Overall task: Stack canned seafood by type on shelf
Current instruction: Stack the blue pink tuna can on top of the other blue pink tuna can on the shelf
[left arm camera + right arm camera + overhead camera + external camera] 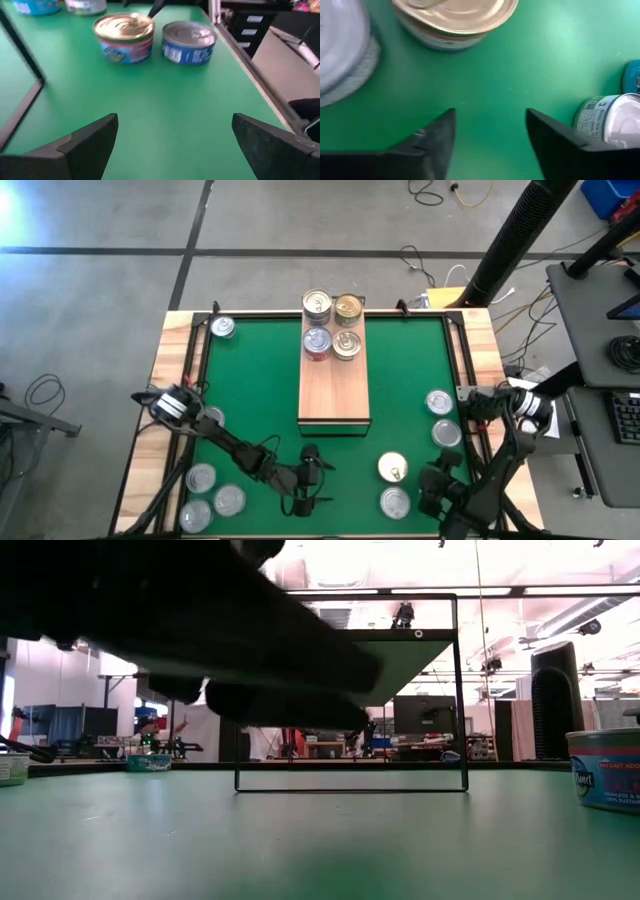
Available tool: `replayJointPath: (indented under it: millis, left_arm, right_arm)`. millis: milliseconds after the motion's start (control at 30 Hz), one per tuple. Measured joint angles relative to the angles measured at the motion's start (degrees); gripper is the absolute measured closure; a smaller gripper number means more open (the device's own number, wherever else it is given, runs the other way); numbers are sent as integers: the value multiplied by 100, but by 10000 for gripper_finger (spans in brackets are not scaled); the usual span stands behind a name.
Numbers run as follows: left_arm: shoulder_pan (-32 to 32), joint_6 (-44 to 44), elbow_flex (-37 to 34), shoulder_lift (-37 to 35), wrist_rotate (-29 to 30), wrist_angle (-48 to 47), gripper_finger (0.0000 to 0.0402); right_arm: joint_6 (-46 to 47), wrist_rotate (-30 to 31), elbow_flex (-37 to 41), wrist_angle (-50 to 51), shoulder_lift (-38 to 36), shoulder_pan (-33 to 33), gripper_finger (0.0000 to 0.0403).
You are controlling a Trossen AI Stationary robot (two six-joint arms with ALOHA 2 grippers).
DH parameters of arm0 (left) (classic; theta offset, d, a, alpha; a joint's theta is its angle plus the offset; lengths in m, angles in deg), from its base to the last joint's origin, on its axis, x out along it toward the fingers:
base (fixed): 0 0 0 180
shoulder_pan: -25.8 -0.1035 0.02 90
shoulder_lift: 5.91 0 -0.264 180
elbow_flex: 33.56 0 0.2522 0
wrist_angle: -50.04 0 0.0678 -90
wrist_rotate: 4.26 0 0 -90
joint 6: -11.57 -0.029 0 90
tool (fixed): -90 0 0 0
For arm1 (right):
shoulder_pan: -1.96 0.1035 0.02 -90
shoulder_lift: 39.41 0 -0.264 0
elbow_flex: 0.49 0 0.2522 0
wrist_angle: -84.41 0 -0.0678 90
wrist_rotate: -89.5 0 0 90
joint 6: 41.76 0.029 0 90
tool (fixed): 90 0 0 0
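Observation:
The shelf (334, 385) is a long light-wood board in the table's middle; several cans (332, 323) stand on its far end, silver and gold tops side by side. More cans stand on the green mat. A gold-topped can (393, 468) and a silver-topped, blue-labelled can (396, 502) are at the near right. My left gripper (308, 480) is open near the front edge, pointing at these two cans (124, 36) (189, 40). My right gripper (436, 480) stands open just right of them, slanting down over bare mat (490, 130), with the gold can (455, 20) ahead.
Three cans (208, 498) sit at the near left, one (222, 327) at the far left, two (442, 417) by the right edge. The right wrist view shows cans close on both sides (340, 50) (607, 120). The shelf's dark frame (20, 50) stands beside my left gripper. Green mat lies free between.

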Motion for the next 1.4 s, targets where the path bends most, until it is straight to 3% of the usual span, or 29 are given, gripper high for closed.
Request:
replayJointPath:
  millis: [167,300,500,833,1000,1400]
  left_arm:
    - [-33,-121,380,254,-19,26,24]
    - [-138,-145,724,583,-147,-7,24]
    - [-356,35,1294,1118,-488,-34,24]
    - [-629,45,2409,2056,-995,-201,24]
    - [-667,-24,2658,2217,-960,-376,24]
    - [-734,-307,2670,2203,-1080,-397,24]
  right_arm:
    - [-20,246,943,-928,-607,-61,67]
    - [-556,671,1797,-2446,-1123,-245,25]
    - [-2302,1433,2703,-4784,-1396,-647,19]
    - [-4776,1600,3218,-7714,-895,-1303,19]
    - [-5415,1745,3217,-8332,-584,-1381,17]
    - [-5454,1981,3275,-8742,-510,-1528,18]
